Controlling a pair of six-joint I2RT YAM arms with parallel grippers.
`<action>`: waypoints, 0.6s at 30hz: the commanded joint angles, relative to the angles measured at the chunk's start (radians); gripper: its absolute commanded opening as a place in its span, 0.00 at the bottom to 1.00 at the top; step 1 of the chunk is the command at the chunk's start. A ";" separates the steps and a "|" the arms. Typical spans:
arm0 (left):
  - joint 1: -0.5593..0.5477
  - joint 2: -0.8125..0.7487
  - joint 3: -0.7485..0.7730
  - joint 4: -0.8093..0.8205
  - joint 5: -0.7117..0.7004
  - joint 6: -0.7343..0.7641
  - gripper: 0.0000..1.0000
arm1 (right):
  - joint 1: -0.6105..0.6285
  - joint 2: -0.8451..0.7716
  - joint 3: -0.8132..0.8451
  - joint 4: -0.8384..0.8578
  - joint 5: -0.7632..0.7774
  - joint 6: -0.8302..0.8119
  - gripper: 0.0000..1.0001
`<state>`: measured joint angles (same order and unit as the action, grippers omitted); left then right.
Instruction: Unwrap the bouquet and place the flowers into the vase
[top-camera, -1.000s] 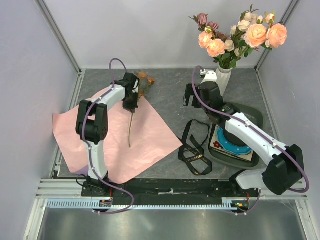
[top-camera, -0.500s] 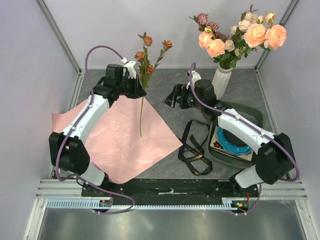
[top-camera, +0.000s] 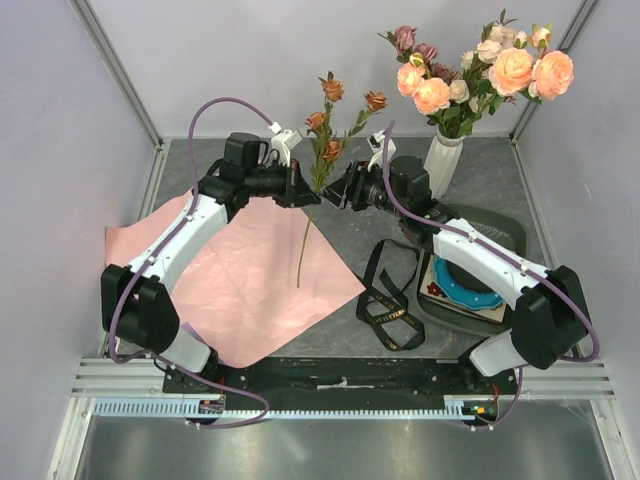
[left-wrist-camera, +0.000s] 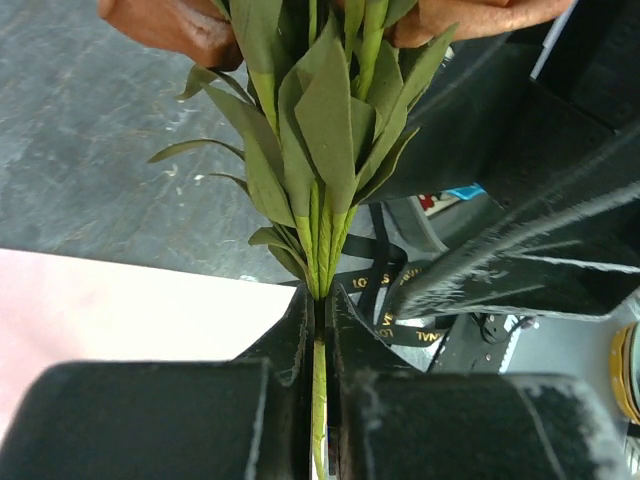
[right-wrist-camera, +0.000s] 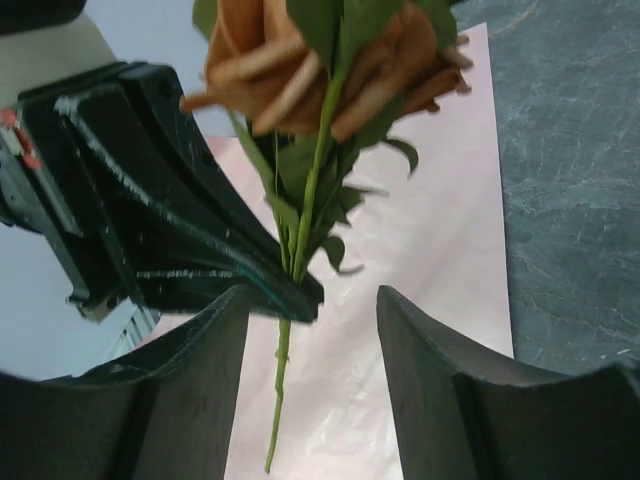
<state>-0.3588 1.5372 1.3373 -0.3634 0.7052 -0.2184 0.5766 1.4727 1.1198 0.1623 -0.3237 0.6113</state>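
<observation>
The bouquet is undone: its pink paper lies flat on the left of the table. My left gripper is shut on the thin green stem of a spray of orange-brown flowers, held upright above the paper's right corner. The stem's lower end hangs free. My right gripper faces it from the right, open, with the stem just ahead of its fingertips. The white vase stands at the back right, holding pink, peach and cream flowers.
A black ribbon with gold lettering lies looped on the grey table right of the paper. A blue round dish sits on a dark mat under my right arm. Metal frame posts and pale walls close in the back and sides.
My left gripper lifted the spray off the paper and carried it rightwards, upright. My right gripper swung left to meet it and its jaws have narrowed just short of the stem.
</observation>
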 joint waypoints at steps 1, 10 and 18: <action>-0.046 -0.043 -0.001 0.031 0.065 0.030 0.02 | 0.008 -0.015 0.048 0.082 0.028 0.011 0.60; -0.097 -0.051 0.006 0.000 0.036 0.079 0.02 | 0.011 -0.049 0.037 0.039 0.086 -0.024 0.36; -0.118 -0.052 0.007 -0.012 0.028 0.100 0.02 | 0.011 -0.055 0.032 0.033 0.109 -0.015 0.35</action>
<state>-0.4679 1.5219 1.3357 -0.3687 0.7116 -0.1677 0.5835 1.4494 1.1236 0.1772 -0.2459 0.5991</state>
